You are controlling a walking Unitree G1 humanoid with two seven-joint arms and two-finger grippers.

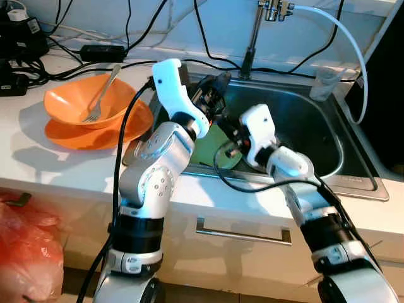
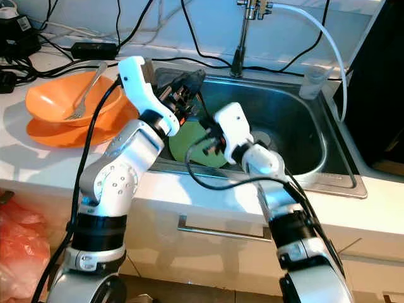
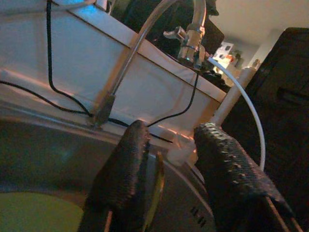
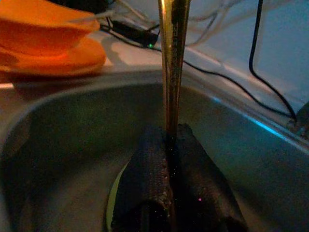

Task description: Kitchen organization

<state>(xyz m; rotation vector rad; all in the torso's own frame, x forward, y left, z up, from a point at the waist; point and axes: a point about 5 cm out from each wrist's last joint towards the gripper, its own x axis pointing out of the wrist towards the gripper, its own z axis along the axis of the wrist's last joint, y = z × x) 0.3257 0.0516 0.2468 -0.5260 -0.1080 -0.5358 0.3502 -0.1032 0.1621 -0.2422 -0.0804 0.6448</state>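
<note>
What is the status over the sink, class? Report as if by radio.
Right gripper shut on thin gold-coloured utensil handle, over steel sink. Left gripper open beside it. Round green plate in basin. Orange bowl with fork on counter.

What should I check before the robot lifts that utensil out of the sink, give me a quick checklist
1. Right gripper shut on the utensil: ok, its fingers pinch the thin gold handle.
2. Utensil upright in the grip: ok, the handle stands straight up from the fingers.
3. Left gripper free: ok, fingers open, not closed on the utensil between them, hovering over the sink.
4. Green plate out of the grip: ok, it lies on the sink floor under the grippers.
5. Which utensil it is: cannot tell, its working end is hidden.
6. Drop spot ready: ok, the orange bowl on the counter already holds a fork.
</note>
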